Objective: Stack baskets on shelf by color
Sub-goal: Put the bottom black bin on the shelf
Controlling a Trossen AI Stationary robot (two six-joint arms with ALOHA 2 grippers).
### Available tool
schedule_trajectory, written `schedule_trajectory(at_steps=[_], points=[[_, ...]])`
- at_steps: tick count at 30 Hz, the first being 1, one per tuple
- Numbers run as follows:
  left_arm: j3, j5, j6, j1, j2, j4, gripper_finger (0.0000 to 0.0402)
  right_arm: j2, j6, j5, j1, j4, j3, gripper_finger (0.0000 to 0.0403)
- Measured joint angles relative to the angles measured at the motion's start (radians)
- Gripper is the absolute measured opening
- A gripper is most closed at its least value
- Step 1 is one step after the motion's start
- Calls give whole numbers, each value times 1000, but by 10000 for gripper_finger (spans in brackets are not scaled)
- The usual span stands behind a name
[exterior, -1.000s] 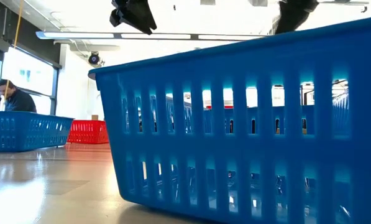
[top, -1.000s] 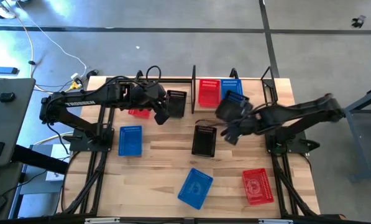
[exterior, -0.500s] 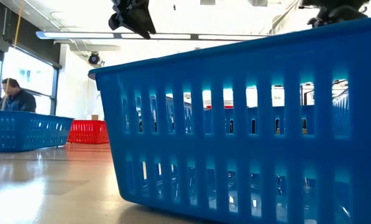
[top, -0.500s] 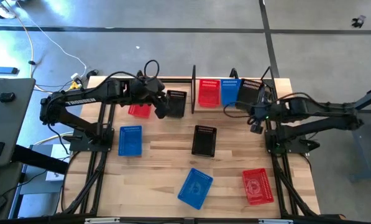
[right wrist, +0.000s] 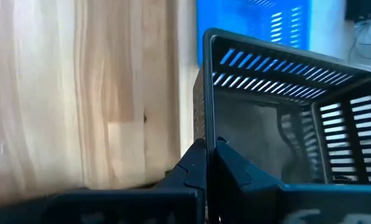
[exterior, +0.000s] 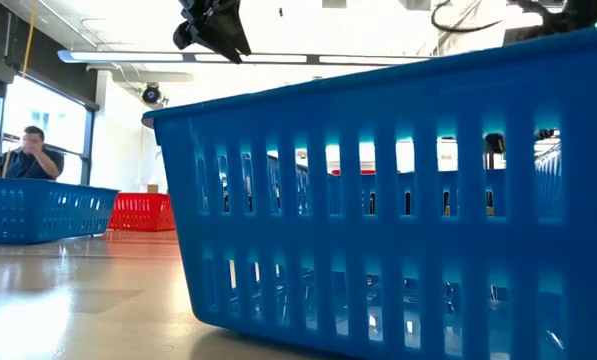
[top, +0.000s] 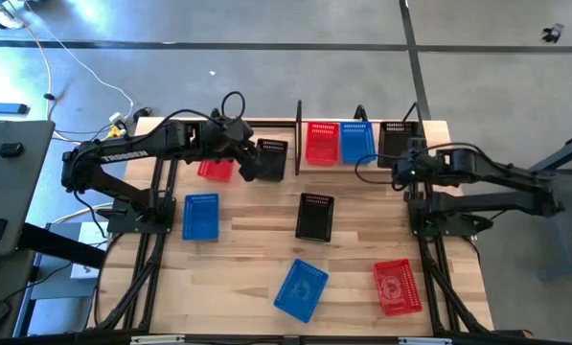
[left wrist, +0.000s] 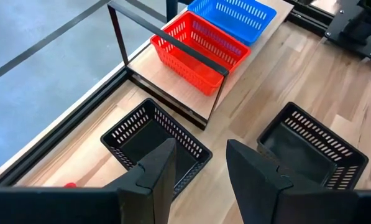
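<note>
My right gripper (right wrist: pixel 207 149) is clamped on the black basket's (top: pixel 397 142) near wall at the shelf's (top: pixel 299 137) right end; I should seat it squarely beside the blue basket (top: pixel 356 141) before releasing.

I count nine baskets: three red (top: pixel 322 142), three blue (top: pixel 201 216) and three black (top: pixel 314 216). There is one shelf (top: pixel 299 136). I have two arms over one table (top: pixel 247 251), and I see one person (exterior: pixel 30 160) in the room beyond.

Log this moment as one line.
left gripper: open above black mesh basket | right gripper: shut on wall of shelf's black basket | shelf: red, blue, black
</note>
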Motion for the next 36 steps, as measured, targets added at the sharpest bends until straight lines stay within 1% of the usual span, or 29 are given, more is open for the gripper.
schedule_trajectory(at_steps=[5, 10, 13, 17, 20, 23, 25, 29, 32, 36], points=[[0, 0, -2, 0, 0, 3, 131, 0, -64, -39, -65, 9, -61, 0], [0, 0, -5, 0, 0, 22, 131, 0, -154, -96, -123, 91, -125, 0], [0, 0, -23, 0, 0, 25, 131, -2, -180, -97, -165, 138, -153, 0], [0, 0, -26, 0, 0, 24, 131, -18, -184, -99, -227, 142, -156, 0], [0, 0, -26, 0, 0, 24, 131, -37, -239, -122, -272, 147, -156, 0], [0, 0, -29, 0, 0, 24, 131, -41, -292, -170, -326, 173, -156, 0], [0, 0, -29, 0, 0, 25, 131, -33, -315, -182, -365, 189, -156, 0], [0, 0, -29, 0, 0, 40, 131, -6, -323, -247, -435, 194, -156, 0], [0, 0, -28, 0, 0, 48, 131, 22, -324, -316, -473, 195, -156, 0], [0, 13, -29, -1, 0, 48, 131, 54, -352, -352, -511, 195, -156, 0]])
